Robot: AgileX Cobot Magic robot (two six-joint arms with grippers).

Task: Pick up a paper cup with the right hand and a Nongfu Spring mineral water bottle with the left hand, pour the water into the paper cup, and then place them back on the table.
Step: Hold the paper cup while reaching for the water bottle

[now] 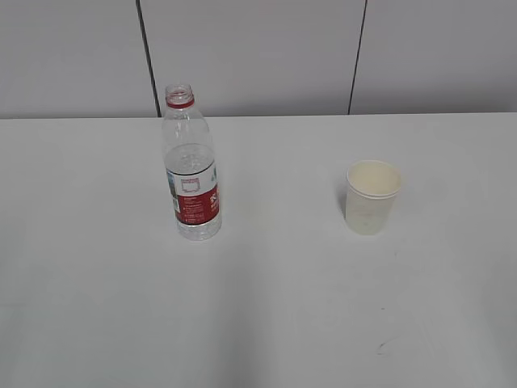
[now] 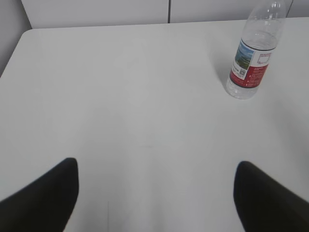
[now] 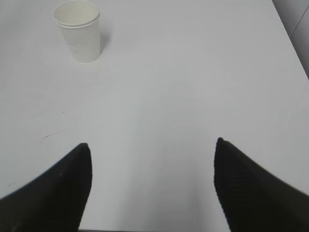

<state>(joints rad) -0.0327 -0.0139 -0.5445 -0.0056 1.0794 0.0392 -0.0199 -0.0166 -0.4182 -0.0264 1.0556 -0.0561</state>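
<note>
The Nongfu Spring bottle stands upright and uncapped on the white table, left of centre; clear water fills its lower part. It also shows in the left wrist view at the upper right. The paper cup stands upright on the right, and it shows in the right wrist view at the upper left. My left gripper is open and empty, well short of the bottle. My right gripper is open and empty, well short of the cup. Neither arm shows in the exterior view.
A grey panelled wall runs behind the table's far edge. The table's left edge shows in the left wrist view and its right edge in the right wrist view. A faint scuff marks the top.
</note>
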